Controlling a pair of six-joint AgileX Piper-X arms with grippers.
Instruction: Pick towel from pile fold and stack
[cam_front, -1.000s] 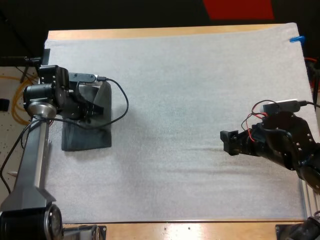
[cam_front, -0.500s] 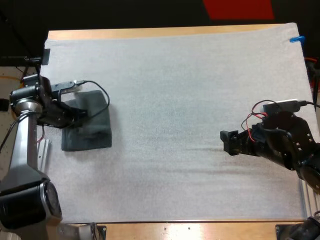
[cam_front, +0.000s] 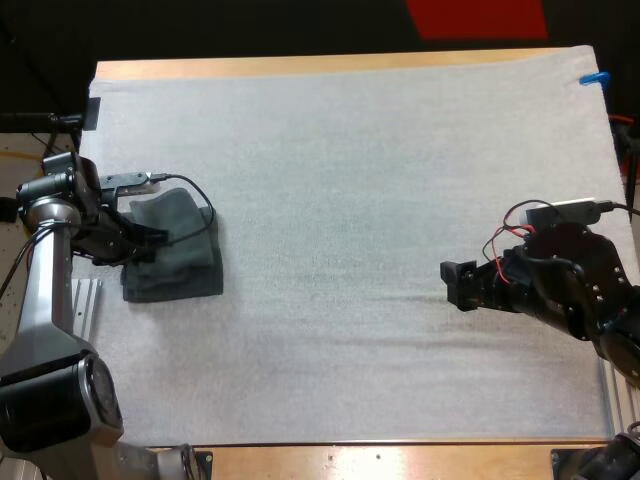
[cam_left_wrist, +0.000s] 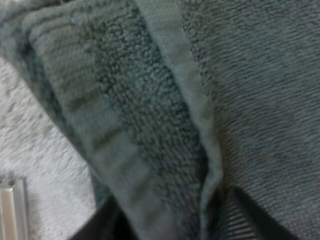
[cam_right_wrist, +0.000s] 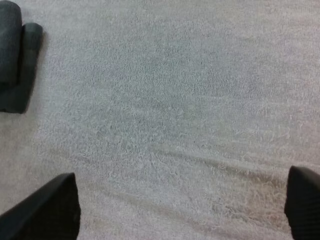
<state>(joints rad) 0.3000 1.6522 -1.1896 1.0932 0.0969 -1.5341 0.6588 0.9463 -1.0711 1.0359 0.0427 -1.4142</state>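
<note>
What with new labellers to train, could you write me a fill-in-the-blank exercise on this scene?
1. The left gripper is at the edge of the dark ____ stack.
2. That stack lies on the ____ side of the mat in the high view.
3. The right gripper hangs ____ over bare mat, far from the stack.

Missing words: towel; left; open.

High: looks down from behind over the whole mat (cam_front: 380, 200).
Left wrist: pressed close to the towel (cam_left_wrist: 150, 125).
Right wrist: low over mat, same towel far off.
</note>
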